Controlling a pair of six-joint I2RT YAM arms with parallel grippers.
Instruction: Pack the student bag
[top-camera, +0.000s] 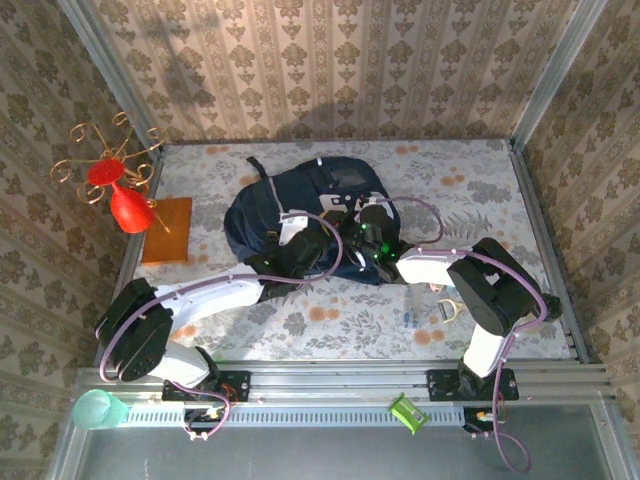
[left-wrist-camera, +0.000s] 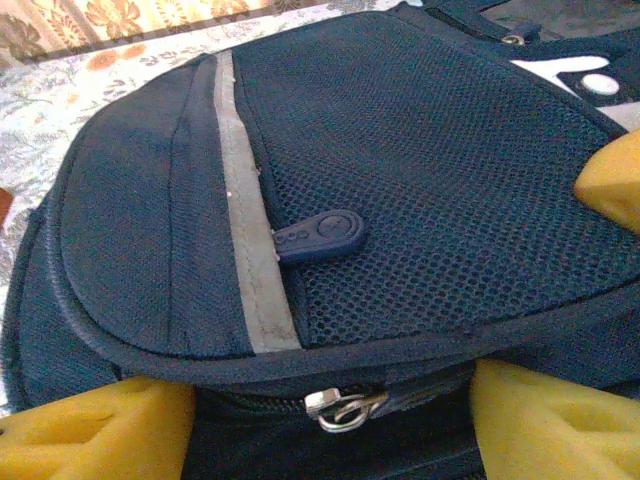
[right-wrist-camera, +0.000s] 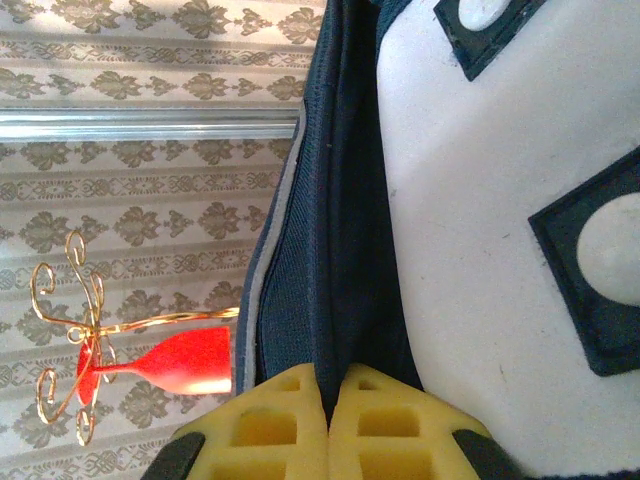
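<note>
The student bag (top-camera: 305, 205), a dark navy backpack with white-grey patches, lies in the middle of the table. My left gripper (left-wrist-camera: 335, 430) is open at its near edge. Its yellow fingers (left-wrist-camera: 90, 430) stand wide apart on either side of a metal zip slider (left-wrist-camera: 345, 408), below the mesh pocket and the pale stripe (left-wrist-camera: 250, 240). My right gripper (right-wrist-camera: 328, 400) is shut on a fold of the bag's navy fabric (right-wrist-camera: 345, 250) beside a white patch (right-wrist-camera: 480, 220). From above, that gripper (top-camera: 375, 245) sits at the bag's near right side.
A red vase with a gold wire stand (top-camera: 125, 200) and an orange-brown board (top-camera: 167, 230) are at the left wall. A metal ring (top-camera: 447, 308) lies on the cloth by the right arm. A green cup (top-camera: 95, 408) and a small green object (top-camera: 405, 412) sit on the front rail.
</note>
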